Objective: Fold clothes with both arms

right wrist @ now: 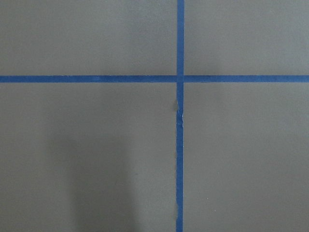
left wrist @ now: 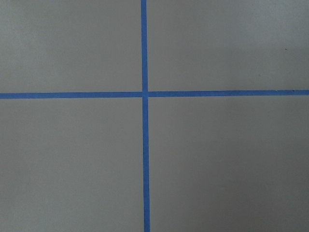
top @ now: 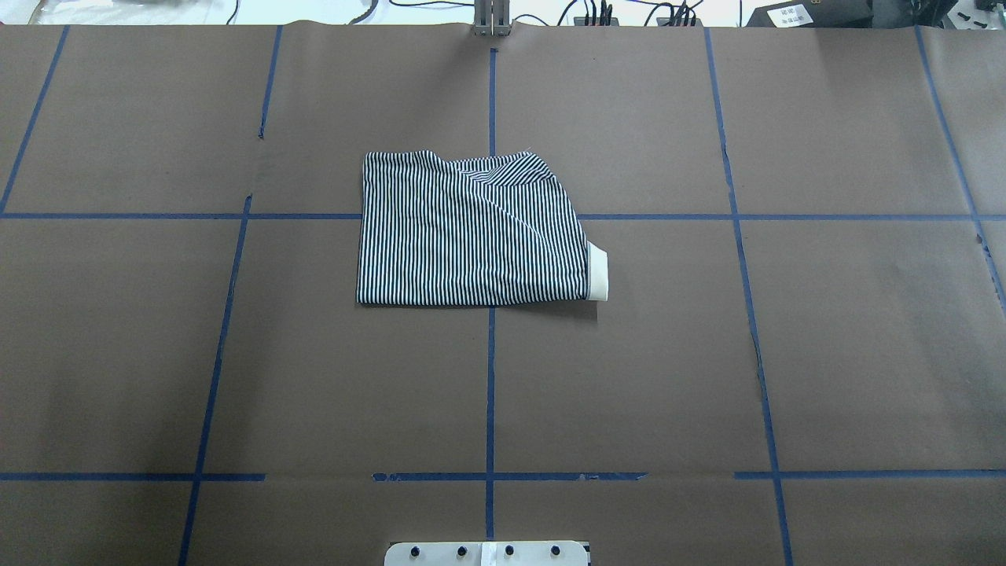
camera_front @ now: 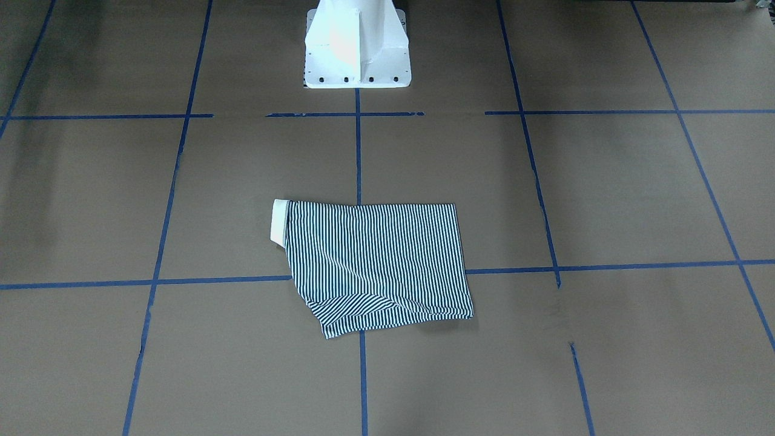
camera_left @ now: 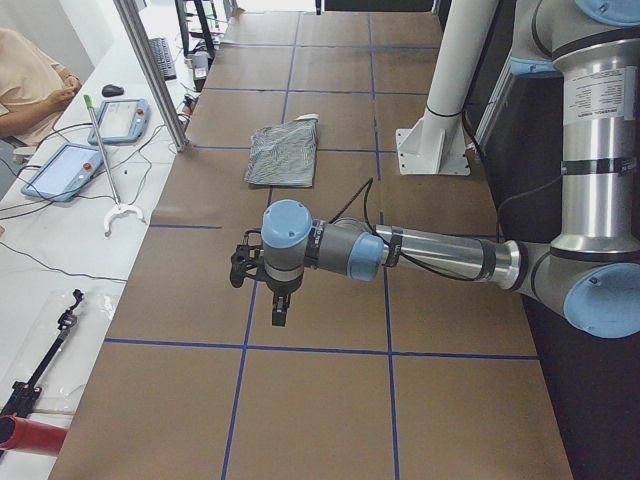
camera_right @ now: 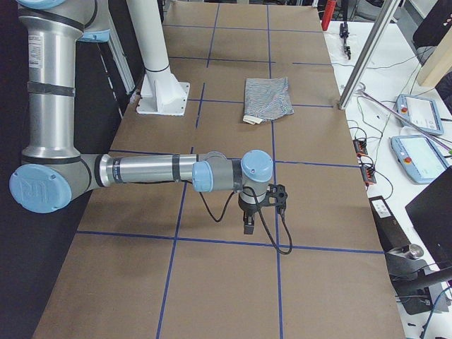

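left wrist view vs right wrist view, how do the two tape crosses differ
The left wrist cross has clean, unbroken tape; the right wrist cross has tape chipped just below the crossing. The left wrist cross sits near the middle of its view; the right wrist cross sits higher and right of the middle. Both are blue tape on brown paper.

Overhead cam: behind robot, high, looks fwd & down on the bench (top: pixel 786 354); pedestal (top: pixel 440 560) at 6 o'clock. Front cam: across the bench, steep, faces robot, so pedestal sits at 12. Both share the shirt (top: pixel 471 236) near centre, seen from opposite sides. Side cams look along the bench from each end, mid-distance: left arm (camera_left: pixel 430 250) big in one, right arm (camera_right: pixel 141 171) in the other, shirt toward 12. Wrist cams: close, straight down, each on a tape cross (left wrist: pixel 145 93).
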Tool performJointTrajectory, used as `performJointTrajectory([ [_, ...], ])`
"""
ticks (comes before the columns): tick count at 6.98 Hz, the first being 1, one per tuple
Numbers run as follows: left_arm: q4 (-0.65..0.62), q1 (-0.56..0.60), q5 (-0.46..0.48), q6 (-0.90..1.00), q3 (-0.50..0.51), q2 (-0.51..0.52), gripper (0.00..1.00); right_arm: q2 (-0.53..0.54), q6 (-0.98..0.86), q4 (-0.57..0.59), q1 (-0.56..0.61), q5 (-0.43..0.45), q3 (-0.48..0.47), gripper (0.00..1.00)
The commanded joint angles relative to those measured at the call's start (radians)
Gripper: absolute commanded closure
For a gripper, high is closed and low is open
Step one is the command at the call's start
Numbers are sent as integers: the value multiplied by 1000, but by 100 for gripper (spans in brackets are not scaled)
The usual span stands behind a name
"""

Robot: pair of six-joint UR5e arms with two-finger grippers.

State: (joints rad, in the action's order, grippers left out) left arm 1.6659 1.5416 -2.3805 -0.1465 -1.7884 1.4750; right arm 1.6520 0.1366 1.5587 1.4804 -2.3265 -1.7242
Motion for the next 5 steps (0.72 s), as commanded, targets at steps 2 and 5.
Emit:
performJointTrajectory([
  [2,-96,0,6,7,59,-8,0,2,0,0,0,-1,3,0],
  [5,-94,2,7,7,112,18,0,2,-11,0,0,1,12,0],
])
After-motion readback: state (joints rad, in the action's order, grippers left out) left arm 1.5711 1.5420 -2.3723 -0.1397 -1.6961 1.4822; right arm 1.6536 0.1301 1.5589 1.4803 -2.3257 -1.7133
